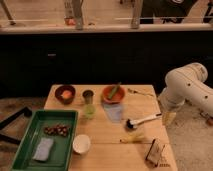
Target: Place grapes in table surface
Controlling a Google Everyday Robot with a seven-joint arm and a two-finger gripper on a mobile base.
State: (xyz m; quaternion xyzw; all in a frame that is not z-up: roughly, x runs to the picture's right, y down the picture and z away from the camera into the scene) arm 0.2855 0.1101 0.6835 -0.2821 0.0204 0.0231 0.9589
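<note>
Dark wall (100,60), speckled floor (20,102) — pale wooden table (145,102)
</note>
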